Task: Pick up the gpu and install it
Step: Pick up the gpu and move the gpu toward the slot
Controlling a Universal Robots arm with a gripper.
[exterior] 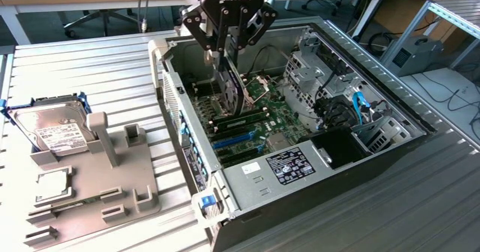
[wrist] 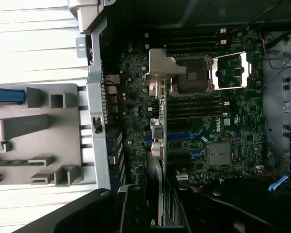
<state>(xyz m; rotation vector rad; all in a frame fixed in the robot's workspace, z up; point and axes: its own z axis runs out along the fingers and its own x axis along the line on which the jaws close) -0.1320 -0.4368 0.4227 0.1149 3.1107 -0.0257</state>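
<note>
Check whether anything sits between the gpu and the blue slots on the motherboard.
Nothing visible does. The gripper holds the gpu on edge inside the open case, above the motherboard, and no cable or part lies across the blue slots.

ROBOTIQ on end effector [exterior: 227,55]; DELL on motherboard [wrist: 247,121]

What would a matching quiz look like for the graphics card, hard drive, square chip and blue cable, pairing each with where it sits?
Things:
1. graphics card
2. hard drive
3. square chip
4. blue cable

Places:
A. lying flat in a recess of the grey tray
B. by the drive cages inside the computer case, towards the exterior view's right
C. held on edge in the gripper, above the circuit board
D. in the blue-edged holder at the tray's far end

Pairs: 1-C, 2-D, 3-A, 4-B
</note>
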